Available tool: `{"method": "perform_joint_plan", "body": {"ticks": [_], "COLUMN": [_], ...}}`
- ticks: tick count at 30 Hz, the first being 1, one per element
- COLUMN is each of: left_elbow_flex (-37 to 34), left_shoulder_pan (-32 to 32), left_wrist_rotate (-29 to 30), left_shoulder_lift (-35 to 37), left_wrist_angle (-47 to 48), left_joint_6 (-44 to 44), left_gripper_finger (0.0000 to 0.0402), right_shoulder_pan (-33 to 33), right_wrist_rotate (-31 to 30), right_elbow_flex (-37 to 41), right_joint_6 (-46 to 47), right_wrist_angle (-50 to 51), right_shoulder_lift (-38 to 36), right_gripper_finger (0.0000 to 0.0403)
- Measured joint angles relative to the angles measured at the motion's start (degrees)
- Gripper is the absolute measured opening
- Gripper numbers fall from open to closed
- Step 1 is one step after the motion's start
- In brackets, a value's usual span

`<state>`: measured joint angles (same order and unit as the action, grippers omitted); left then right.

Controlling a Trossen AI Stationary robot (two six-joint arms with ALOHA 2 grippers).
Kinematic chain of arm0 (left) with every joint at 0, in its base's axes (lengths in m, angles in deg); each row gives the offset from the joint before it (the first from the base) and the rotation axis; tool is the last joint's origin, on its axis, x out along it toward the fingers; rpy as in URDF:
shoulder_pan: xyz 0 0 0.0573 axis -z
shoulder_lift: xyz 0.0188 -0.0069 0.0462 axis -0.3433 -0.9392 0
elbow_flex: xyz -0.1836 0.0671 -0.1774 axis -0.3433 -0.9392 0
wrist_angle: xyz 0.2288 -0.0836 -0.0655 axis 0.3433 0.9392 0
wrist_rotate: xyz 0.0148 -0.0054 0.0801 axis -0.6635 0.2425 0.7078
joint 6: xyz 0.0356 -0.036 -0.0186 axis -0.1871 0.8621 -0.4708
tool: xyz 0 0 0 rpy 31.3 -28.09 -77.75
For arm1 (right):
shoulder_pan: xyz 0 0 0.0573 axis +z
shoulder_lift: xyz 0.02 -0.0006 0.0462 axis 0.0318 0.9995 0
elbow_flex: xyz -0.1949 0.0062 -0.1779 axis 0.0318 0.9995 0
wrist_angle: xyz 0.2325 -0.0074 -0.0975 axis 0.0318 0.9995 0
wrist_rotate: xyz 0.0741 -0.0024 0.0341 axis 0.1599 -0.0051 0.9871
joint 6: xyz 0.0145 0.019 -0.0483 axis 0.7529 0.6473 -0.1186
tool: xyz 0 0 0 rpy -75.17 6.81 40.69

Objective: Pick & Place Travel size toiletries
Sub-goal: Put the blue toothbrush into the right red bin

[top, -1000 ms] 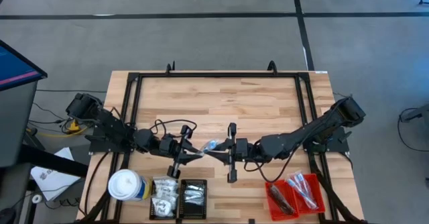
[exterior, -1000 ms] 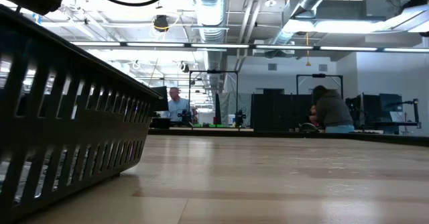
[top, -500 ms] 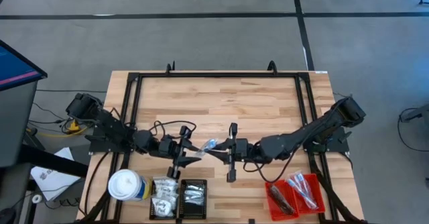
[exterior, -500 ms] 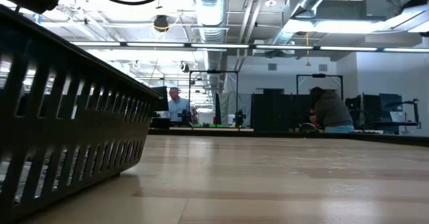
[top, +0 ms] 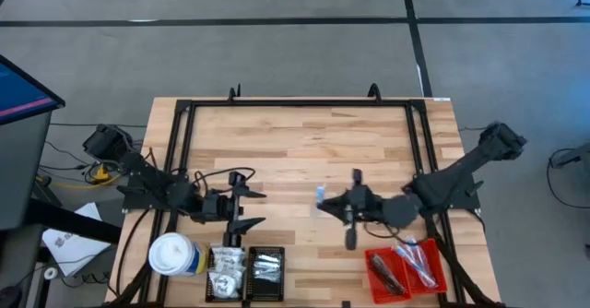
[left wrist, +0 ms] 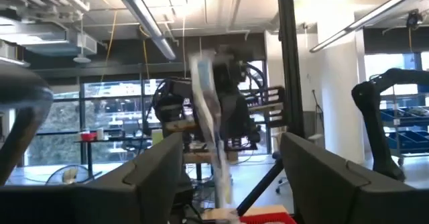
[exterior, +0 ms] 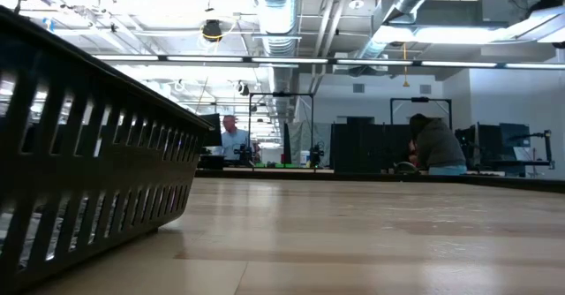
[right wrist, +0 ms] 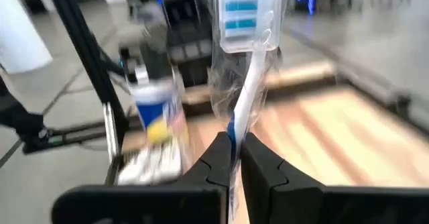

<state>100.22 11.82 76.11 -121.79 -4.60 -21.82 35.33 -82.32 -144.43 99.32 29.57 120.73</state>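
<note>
Over mid-table, the right gripper (top: 324, 200) stays pinched on a wrapped blue-and-white toothbrush (right wrist: 242, 63), having pulled clear toward the red tray (top: 433, 273), while the left gripper (top: 251, 208), now spread wide and empty, has backed off, so the handover looks complete.

Two matte black jointed arms (top: 166, 190), looping black cables (top: 221, 173), blunt pincer fingers (right wrist: 265, 167).

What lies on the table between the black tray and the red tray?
In the high view, only bare wood of the table lies between the black tray and the red tray.
</note>
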Motion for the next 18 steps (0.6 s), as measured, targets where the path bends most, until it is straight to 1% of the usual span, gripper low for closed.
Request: {"method": "perform_joint_plan", "body": {"ticks": [3, 8, 14, 18], "left_elbow_flex": [-1.32, -2.97, -2.97, -2.97], "left_shoulder_pan": [0.39, -0.04, 0.06, 0.06], "left_wrist_rotate": [0.56, 1.46, 1.55, 1.52], "left_shoulder_lift": [1.57, 3.45, 3.45, 3.45], "left_wrist_angle": [0.01, 0.01, 0.09, 0.13], "left_joint_6": [-0.17, -0.09, -0.04, -0.03], "left_gripper_finger": [0.0242, 0.0231, 0.0222, 0.0219], "right_shoulder_pan": [3.95, 10.70, 22.63, 32.00], "right_wrist_rotate": [-3.59, -2.90, 2.64, 5.62], "right_elbow_flex": [-0.07, -0.07, -0.07, -0.07], "right_joint_6": [13.03, 41.44, 71.48, 91.59], "right_wrist_angle": [13.31, 34.91, 52.32, 59.35], "right_shoulder_lift": [-1.82, -2.02, 0.85, 2.94], "right_gripper_finger": [0.0010, 0.0008, 0.0008, 0.0008]}}
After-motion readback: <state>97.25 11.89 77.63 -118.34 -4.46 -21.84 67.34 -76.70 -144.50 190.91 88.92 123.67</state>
